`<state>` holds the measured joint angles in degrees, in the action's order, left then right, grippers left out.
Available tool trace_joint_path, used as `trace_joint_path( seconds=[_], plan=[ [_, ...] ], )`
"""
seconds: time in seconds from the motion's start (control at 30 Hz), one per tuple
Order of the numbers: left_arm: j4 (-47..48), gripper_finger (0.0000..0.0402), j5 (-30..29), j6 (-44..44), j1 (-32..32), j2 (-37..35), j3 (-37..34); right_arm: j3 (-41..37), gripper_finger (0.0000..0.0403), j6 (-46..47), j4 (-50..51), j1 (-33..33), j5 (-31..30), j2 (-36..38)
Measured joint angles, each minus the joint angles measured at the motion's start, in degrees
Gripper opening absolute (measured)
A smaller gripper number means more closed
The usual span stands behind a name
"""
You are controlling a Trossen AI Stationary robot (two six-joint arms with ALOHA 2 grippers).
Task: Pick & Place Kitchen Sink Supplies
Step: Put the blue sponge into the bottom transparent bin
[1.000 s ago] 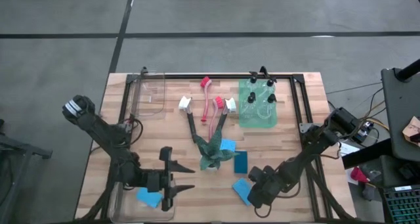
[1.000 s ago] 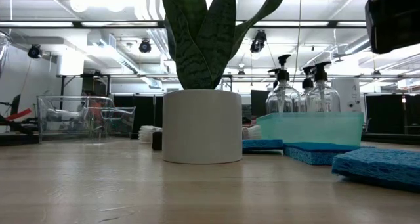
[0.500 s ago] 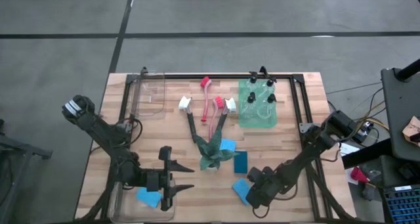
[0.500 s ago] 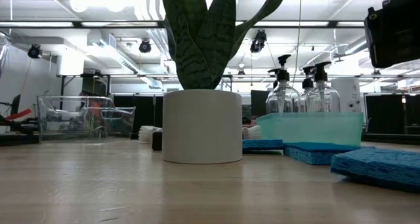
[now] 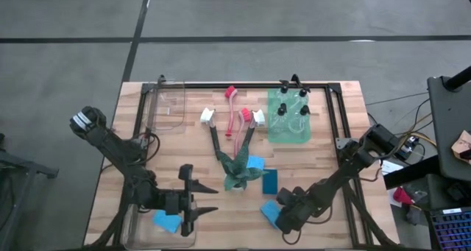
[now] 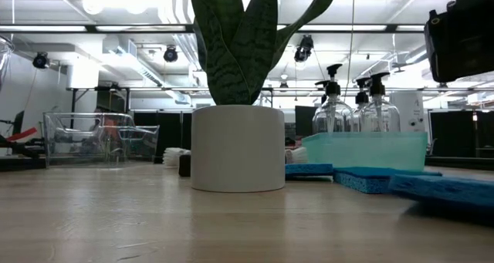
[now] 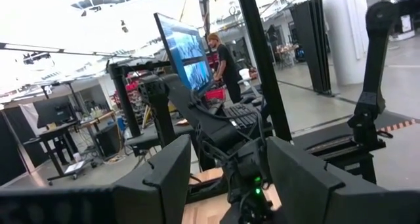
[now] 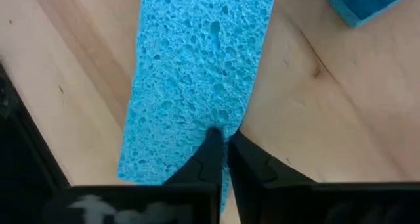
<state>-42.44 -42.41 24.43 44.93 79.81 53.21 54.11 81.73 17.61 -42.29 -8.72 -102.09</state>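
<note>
From above we see the wooden surface [image 5: 331,144] with both arms at its near edge. The left claw [image 5: 204,199] lies beside a clear bin [image 5: 140,225], its fingers spread apart with nothing between them; a light blue sponge [image 5: 167,222] lies just by it. The right claw [image 5: 275,216] sits over another blue sponge [image 5: 270,211] near the front. A dark teal sponge [image 5: 270,181] and one more blue sponge [image 5: 255,163] lie beside the potted plant [image 5: 238,171] in the middle. Behind the plant lie the dish brushes [image 5: 234,121], red and white heads pointing away, and a teal tray [image 5: 274,129] holds the black-capped bottles [image 5: 293,102]. A second clear bin [image 5: 168,107] stands at the far left corner.

At surface height we see the plant's white pot [image 6: 238,148] in front, the pump bottles [image 6: 332,101] rising out of the teal tray [image 6: 364,150], and the blue sponge [image 6: 444,187] at the right edge, lifted slightly off the wood, under the dark bulk of the right arm [image 6: 458,33].

The left wrist view looks out into the room past its two parted fingers [image 7: 172,171]; a person [image 7: 223,63] stands by a monitor far back.

In the right wrist view we find the right claw [image 8: 226,148] pinched tight on the edge of the blue sponge [image 8: 190,73], its fingertips nearly meeting through the foam.
</note>
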Motion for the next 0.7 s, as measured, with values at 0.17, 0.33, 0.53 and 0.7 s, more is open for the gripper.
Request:
trace_joint_path(
  seconds=[0.17,0.33,0.53,0.7],
  plan=[
    [1.69,0.0198,-0.04,-0.99,-0.36,0.29,-0.01,-0.11,0.0009,-3.48,-0.34,0.07,-0.06,3.24],
    [4.66,0.0197,1.02,1.99,-0.46,0.28,0.00,-0.11,0.0009,-11.15,-4.11,0.00,-1.47,6.62],
    [9.65,0.0197,3.12,3.84,-0.71,0.31,-0.02,-0.07,0.0008,-26.81,-11.37,-0.11,-4.25,10.75],
    [8.62,0.0197,4.36,-2.25,-1.77,0.24,0.02,0.00,0.0008,-34.35,-12.07,-0.25,-14.09,13.83]
  ],
)
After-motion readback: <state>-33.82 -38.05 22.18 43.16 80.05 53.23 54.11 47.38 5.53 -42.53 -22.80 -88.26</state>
